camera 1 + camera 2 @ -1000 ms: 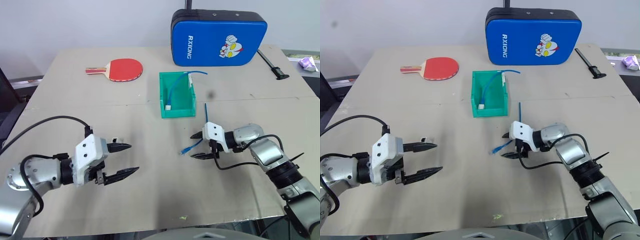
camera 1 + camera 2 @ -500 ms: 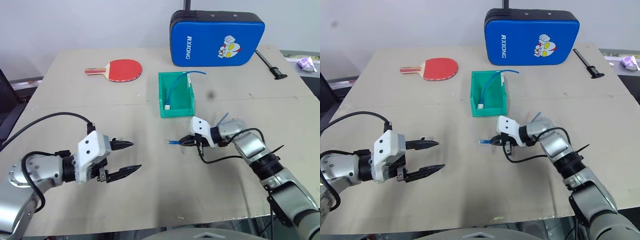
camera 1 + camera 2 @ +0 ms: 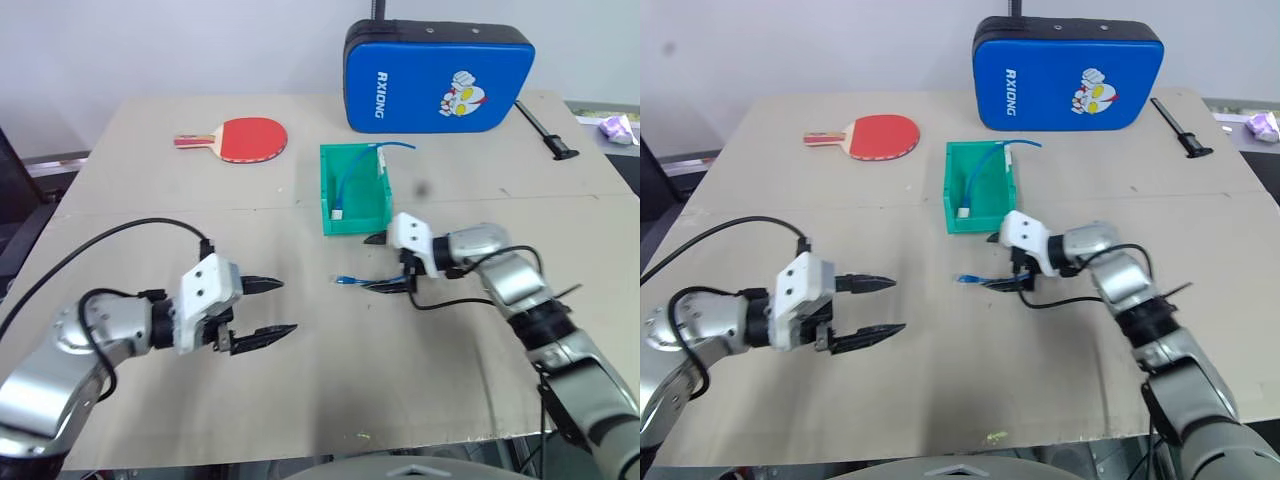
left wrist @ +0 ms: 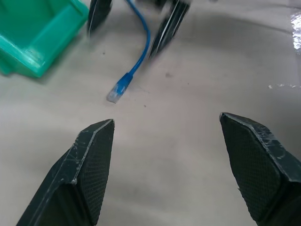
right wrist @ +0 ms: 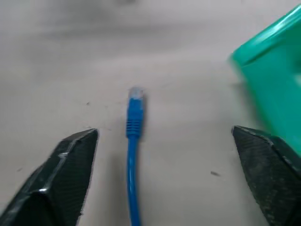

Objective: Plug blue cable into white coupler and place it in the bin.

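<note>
Blue cable (image 5: 133,141) plug end between spread fingers of open right hand (image 3: 385,262); left hand (image 3: 268,307) open.

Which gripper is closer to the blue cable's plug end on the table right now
Right. The right gripper straddles the blue cable just behind its plug, jaws open. The left gripper sits farther off across bare table, also open.

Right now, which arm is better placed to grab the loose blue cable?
Right. The right gripper is open with the blue cable lying between its fingers. The left gripper, also open, is farther off to the left.
</note>
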You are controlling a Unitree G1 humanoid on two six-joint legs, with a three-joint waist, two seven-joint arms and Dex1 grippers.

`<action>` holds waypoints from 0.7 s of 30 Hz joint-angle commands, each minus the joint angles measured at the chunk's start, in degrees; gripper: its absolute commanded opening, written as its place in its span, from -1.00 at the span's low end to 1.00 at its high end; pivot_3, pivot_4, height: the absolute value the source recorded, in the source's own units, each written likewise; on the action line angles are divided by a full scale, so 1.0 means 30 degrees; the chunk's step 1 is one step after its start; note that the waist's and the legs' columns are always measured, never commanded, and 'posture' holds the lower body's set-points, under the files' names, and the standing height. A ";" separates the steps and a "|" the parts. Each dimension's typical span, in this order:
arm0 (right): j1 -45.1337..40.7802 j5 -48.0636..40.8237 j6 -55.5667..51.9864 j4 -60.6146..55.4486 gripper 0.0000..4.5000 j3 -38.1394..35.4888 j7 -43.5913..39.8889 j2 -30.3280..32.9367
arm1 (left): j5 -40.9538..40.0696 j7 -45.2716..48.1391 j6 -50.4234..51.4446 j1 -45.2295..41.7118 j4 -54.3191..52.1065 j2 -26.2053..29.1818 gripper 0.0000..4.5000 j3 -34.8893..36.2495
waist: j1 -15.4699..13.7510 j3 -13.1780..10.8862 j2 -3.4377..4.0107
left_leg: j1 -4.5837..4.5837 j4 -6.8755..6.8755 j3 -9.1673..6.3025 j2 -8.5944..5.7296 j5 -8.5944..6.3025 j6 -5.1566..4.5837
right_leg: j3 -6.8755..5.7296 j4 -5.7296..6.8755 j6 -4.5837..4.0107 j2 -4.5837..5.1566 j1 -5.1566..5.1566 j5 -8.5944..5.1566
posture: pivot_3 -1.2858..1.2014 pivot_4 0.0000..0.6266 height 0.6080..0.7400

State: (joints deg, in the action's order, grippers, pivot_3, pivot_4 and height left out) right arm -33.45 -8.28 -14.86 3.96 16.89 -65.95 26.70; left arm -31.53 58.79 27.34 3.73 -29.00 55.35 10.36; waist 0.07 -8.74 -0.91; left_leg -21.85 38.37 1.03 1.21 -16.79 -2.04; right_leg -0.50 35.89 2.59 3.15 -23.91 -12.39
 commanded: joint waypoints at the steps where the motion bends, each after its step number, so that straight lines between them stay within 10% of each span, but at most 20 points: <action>1: 0.2349 -0.2333 -0.1091 -0.3392 0.97 -0.1514 -0.0296 0.0731 | 0.1488 0.0192 -0.0107 -0.2531 0.1766 0.0012 0.64 -0.1980 | -0.0195 0.0010 -0.0014 | 0.0000 0.0001 -0.0016 -0.0005 -0.0001 -0.0003 | -0.0012 0.0000 0.0001 -0.0012 0.0003 0.0000 | 0.03 -0.52 0.82; 11: 0.9221 -0.3219 -0.1207 -0.6797 0.97 -0.3691 0.2176 0.2228 | 0.6443 0.4714 -0.3328 -1.1924 0.8653 -0.2248 0.64 -0.9256 | -0.0291 0.0012 -0.0026 | -0.0007 0.0061 0.0058 -0.0096 -0.0002 -0.0014 | -0.0023 0.0012 0.0007 -0.0037 0.0053 0.0001 | 0.03 -0.52 0.82; 21: 1.1122 -0.3362 -0.1907 -0.8499 0.97 -0.3990 0.4790 0.1853 | 0.9437 0.6507 -0.4564 -1.4980 1.3092 -0.4288 0.64 -1.1868 | -0.0247 0.0010 -0.0026 | 0.0003 0.0067 0.0048 -0.0059 -0.0003 -0.0019 | 0.0001 0.0023 0.0010 -0.0091 0.0047 -0.0002 | 0.03 -0.52 0.82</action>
State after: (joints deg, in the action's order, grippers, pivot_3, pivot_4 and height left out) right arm -0.50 -17.39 -20.30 -18.90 5.77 -52.63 32.48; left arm -4.20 77.63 14.11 -39.88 9.99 42.75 -25.21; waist -0.67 -8.71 -0.99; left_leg -21.86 38.60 1.17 1.03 -16.80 -2.10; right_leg -0.50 35.96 2.62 2.88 -23.77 -12.39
